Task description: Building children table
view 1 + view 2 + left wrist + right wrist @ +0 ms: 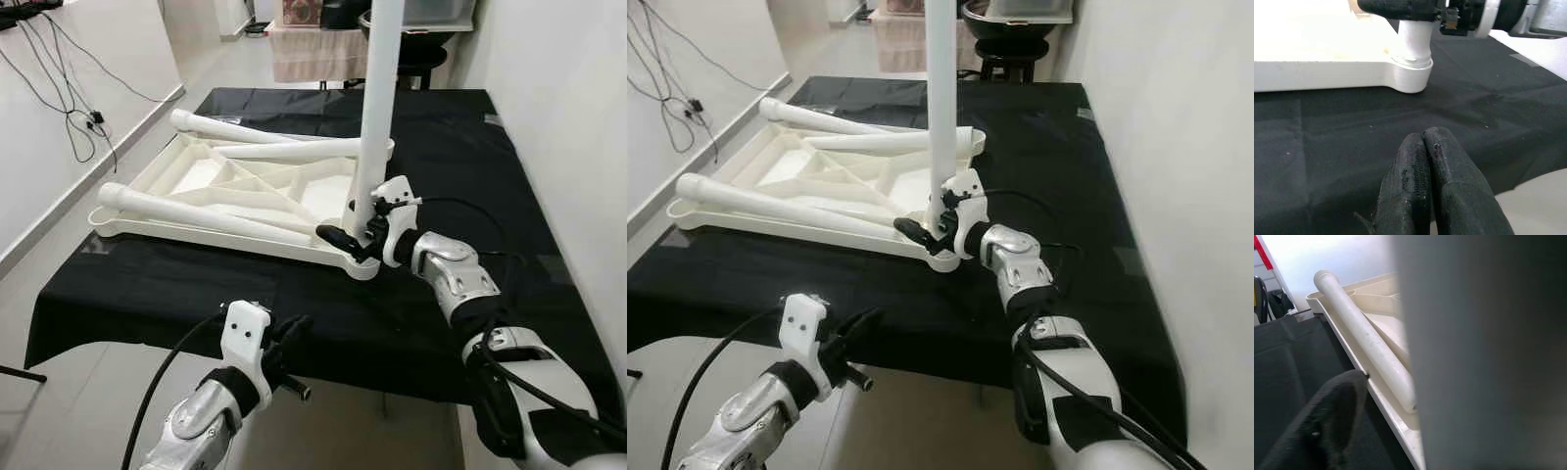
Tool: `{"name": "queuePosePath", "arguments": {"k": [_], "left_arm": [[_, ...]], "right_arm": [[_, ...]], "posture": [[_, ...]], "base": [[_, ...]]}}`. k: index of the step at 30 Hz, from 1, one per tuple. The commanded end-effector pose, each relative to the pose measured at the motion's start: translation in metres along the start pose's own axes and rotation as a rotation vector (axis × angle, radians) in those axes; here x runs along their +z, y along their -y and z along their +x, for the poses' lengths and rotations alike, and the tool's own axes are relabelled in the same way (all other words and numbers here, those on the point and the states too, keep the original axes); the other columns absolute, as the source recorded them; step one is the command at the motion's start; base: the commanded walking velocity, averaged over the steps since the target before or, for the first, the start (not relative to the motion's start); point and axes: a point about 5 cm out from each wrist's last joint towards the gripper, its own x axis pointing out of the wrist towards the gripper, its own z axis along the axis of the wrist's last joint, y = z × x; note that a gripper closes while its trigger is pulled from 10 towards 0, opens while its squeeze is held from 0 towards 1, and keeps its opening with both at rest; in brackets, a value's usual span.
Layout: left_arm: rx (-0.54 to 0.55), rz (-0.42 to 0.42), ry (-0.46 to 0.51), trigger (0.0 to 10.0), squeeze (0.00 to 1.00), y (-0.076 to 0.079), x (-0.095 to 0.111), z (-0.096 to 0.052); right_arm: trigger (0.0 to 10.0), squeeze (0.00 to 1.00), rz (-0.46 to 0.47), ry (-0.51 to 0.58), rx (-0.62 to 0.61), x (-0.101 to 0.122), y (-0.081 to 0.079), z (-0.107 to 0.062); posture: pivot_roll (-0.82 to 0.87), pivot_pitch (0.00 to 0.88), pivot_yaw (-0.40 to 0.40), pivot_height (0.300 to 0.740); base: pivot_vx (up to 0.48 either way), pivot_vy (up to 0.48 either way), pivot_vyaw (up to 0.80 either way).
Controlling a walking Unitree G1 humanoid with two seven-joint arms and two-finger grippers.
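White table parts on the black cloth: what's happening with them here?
The robot is putting together a small white table. The tabletop lies upside down on a black-covered table. The right gripper is open around an upright leg standing in the tabletop's near right corner socket. Three more legs lie loose across the underside. The left gripper hangs shut at the table's near edge, holding nothing.

- Indoor room, looks like a home or a makeshift test space, cannot tell which
- Low platform under a black cloth serves as the work surface
- White walls, pale tiled floor
- Loose black cables trail down the left wall
- Black stool and a cloth-covered table stand at the back
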Motion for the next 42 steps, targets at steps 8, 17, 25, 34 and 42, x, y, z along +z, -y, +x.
{"name": "queuePosePath", "arguments": {"k": [8,17,25,34,42], "left_arm": [[-0.002,-0.017,-0.026,10.0,0.0,0.005,0.001,-0.01],[-0.002,-0.021,-0.031,10.0,0.0,0.003,0.0,-0.006],[-0.004,-0.019,-0.036,10.0,0.0,-0.005,-0.002,0.001],[0.025,-0.001,-0.018,10.0,0.0,-0.016,-0.004,0.015],[0.024,-0.002,-0.013,10.0,0.0,-0.017,-0.004,0.018]], "right_arm": [[0.0,0.0,0.002,0.004,0.074,0.003,-0.002,0.003],[0.0,0.0,-0.081,0.014,0.003,0.003,0.014,-0.014],[0.0,0.0,-0.08,-0.051,-0.793,-0.029,0.0,-0.033],[0.0,0.0,0.01,-0.041,-0.58,-0.043,-0.03,-0.003],[10.0,1.0,0.019,-0.105,-0.509,-0.037,-0.036,0.0]], "posture": [[0.07,0.184,0.05,0.74],[0.01,0.168,0.057,0.74],[-0.03,0.13,0.036,0.74],[-0.05,0.067,0.027,0.74],[-0.05,0.061,0.022,0.74]], "base": [[0.0,0.0,0.0],[0.0,0.0,0.0],[0.0,0.0,0.0],[0.0,0.0,0.0],[0.0,0.0,0.0]]}}
